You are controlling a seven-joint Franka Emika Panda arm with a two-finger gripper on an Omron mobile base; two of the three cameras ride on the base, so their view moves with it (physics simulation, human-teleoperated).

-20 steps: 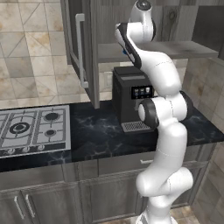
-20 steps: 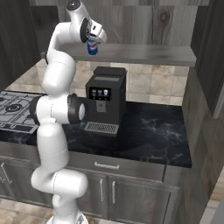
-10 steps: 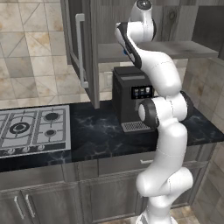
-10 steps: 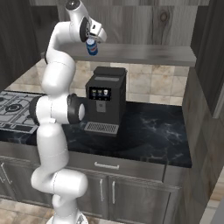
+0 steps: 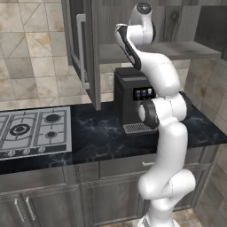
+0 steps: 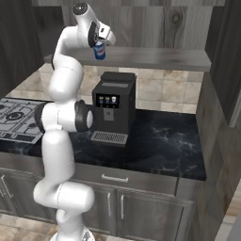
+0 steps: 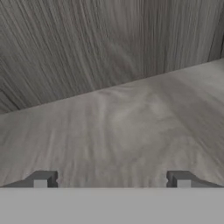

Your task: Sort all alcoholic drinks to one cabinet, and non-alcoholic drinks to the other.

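Soda can (image 6: 99,51) now released on cabinet shelf (image 6: 155,58); hand (image 7: 111,179) spread open, empty.

We see a blue soda can (image 6: 99,51) with a red-and-white mark, grey wood-grain cabinet (image 6: 155,21) panels, a black coffee machine (image 6: 113,108), a black marbled counter (image 6: 160,141), a silver-grey stove (image 5: 33,131), and beige tiled wall (image 5: 31,53).

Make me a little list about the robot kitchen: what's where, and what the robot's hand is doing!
soda can: blue, standing on the cabinet shelf
gripper: jaws wide open at the can, up at the shelf
cabinet door: swung open
coffee machine: black, on the dark counter
stove: to the left of the machine
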